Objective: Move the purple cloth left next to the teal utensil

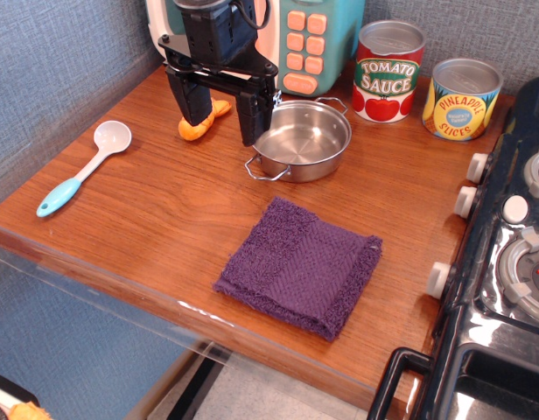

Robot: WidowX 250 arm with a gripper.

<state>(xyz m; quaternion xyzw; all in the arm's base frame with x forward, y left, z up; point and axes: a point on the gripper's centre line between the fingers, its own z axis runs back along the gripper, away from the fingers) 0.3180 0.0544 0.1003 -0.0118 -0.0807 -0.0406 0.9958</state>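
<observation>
The purple cloth (300, 267) lies flat near the table's front edge, right of center. The teal utensil (84, 167), a spoon with a white bowl and a teal handle end, lies at the left of the table, well apart from the cloth. My gripper (222, 118) hangs at the back of the table, above and left of the cloth, just left of the steel pan (303, 140). Its two black fingers are spread apart with nothing between them.
An orange toy (203, 122) lies behind the gripper's fingers. A toy microwave (309, 39), a tomato sauce can (388, 72) and a pineapple slices can (462, 99) stand at the back. A toy stove (506, 262) borders the right side. Walls close the left and back.
</observation>
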